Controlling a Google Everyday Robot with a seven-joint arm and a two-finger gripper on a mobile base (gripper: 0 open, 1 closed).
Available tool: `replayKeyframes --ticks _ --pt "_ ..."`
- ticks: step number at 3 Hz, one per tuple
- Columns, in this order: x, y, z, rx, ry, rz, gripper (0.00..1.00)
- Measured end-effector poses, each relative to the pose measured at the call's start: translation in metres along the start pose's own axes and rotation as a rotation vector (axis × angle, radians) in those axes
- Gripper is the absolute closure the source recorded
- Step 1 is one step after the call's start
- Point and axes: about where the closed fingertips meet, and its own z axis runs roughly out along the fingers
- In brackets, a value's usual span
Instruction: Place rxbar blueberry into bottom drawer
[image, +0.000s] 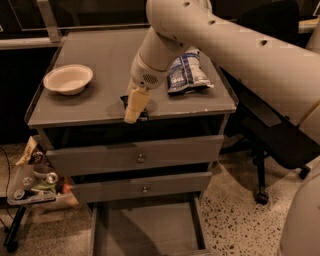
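The rxbar blueberry (143, 115) is a small dark wrapper near the front edge of the grey cabinet top (95, 50); only its edges peek out on either side of the fingers. My gripper (133, 111) points down onto it, its cream fingers (136, 101) closed together on the bar. The bar seems to sit at or just above the surface. The bottom drawer (145, 230) is pulled out below, its flat grey floor bare.
A white bowl (68, 78) sits at the left of the top. A blue-and-white chip bag (187, 70) lies to the right of the gripper. Two upper drawers with knobs (140, 158) are shut. Clutter on a stand (32, 182) is at the left, a chair base (265, 195) at the right.
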Motion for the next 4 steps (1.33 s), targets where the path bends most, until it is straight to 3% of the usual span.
replayKeyframes --ticks 1,2,3,4 --pt "-0.001 -0.001 -0.001 0.003 -0.002 0.0 1.0" --pt "0.001 0.025 -0.001 0.006 0.005 0.02 1.0" --pt "-0.003 0.078 -0.014 0.053 -0.041 0.094 1.0" --pt "0.016 0.134 0.006 0.02 -0.053 0.182 1.0"
